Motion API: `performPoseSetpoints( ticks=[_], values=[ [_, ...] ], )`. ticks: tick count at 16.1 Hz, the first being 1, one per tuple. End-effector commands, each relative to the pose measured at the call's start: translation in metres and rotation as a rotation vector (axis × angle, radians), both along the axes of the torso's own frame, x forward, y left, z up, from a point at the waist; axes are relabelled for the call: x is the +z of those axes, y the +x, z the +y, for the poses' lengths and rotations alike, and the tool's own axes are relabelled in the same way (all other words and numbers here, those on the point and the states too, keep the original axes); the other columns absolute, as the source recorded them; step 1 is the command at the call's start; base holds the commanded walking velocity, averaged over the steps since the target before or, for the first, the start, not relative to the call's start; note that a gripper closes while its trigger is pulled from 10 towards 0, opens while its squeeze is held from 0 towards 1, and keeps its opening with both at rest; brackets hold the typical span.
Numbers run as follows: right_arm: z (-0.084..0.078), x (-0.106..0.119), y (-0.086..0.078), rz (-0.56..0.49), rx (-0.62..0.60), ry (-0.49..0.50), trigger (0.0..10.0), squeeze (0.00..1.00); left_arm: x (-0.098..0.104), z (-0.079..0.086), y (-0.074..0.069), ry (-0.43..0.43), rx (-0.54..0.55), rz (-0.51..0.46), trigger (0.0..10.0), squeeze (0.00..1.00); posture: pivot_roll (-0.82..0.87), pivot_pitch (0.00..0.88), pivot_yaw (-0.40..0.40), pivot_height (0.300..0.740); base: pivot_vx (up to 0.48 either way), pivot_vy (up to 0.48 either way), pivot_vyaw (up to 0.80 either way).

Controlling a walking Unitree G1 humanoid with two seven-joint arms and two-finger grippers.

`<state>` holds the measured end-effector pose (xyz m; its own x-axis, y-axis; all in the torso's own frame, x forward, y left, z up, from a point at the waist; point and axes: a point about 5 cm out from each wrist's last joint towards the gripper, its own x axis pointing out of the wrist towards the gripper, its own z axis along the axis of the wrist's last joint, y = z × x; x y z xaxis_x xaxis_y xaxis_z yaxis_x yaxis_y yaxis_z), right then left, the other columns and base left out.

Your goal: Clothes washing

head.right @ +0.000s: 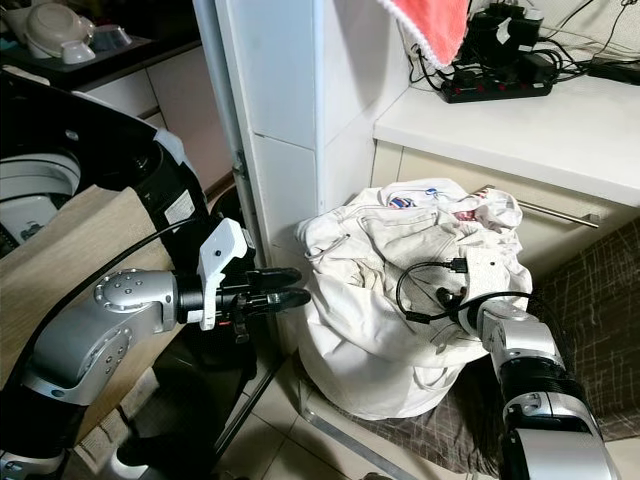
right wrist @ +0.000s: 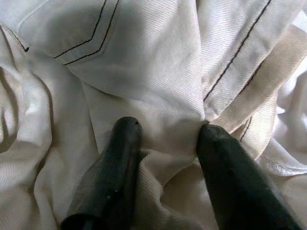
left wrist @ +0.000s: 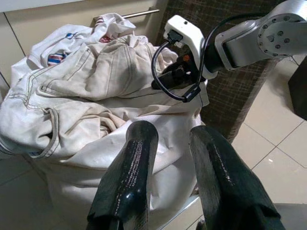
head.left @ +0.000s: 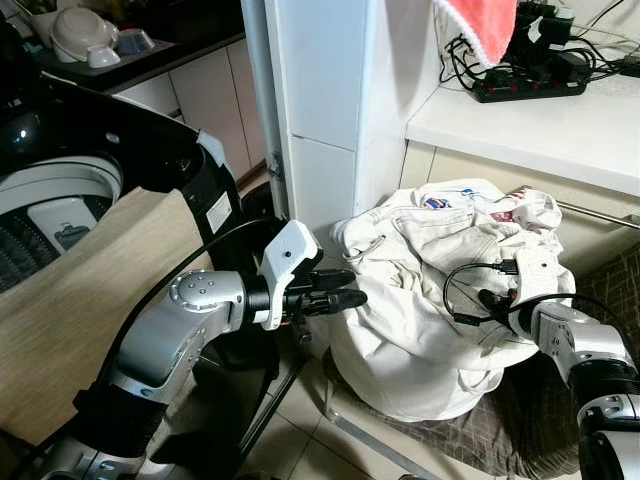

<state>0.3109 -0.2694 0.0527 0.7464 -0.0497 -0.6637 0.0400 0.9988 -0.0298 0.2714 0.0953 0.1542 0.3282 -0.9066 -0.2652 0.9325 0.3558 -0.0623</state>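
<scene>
A heaped pile of cream-white cotton clothes (head.left: 440,290) sits on the floor against the white pillar (head.left: 330,100). The right gripper (right wrist: 165,132) presses into it, fingers spread around a fold. The left gripper (head.left: 345,290) hovers just beside it, parted and empty. The black-lidded washing machine (head.left: 90,190) stands left.

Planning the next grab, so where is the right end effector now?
The right end effector sits on the robot's right, its open fingers pressed into the white clothes heaped in the laundry bag beside the counter.
</scene>
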Motion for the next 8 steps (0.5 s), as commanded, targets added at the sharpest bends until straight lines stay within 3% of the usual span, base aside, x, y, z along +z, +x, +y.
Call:
performPoseSetpoints(
  ticks=[1, 8],
  values=[
    [0.0044, 0.0037, 0.0054, -0.015, 0.014, 0.02, 0.0, 0.0, 0.0042, -0.0005, -0.0007, 0.004, -0.016, -0.012, 10.0, 0.0, -0.14, 0.0, 0.083, 0.74, 0.0, 0.0, 0.0],
    [0.0055, 0.0043, 0.0063, -0.03, 0.018, 0.048, 0.0, 0.0, 0.0035, -0.0011, 0.0001, 0.006, -0.006, -0.014, 10.0, 0.0, -0.14, 0.0, 0.083, 0.74, 0.0, 0.0, 0.0]
  ],
)
